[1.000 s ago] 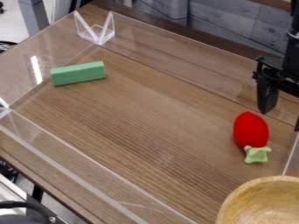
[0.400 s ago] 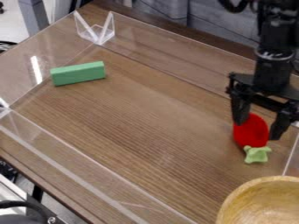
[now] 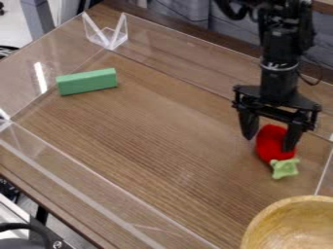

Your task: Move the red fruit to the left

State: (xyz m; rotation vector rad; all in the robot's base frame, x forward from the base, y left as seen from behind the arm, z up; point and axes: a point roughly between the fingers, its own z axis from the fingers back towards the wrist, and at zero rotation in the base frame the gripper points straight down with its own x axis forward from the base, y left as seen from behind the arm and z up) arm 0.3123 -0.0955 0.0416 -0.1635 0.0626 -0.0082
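Directly under the spread, empty gripper (image 3: 275, 138) sits the red fruit (image 3: 271, 143), fingers straddling it, long axis toward its leafy cap at lower right.
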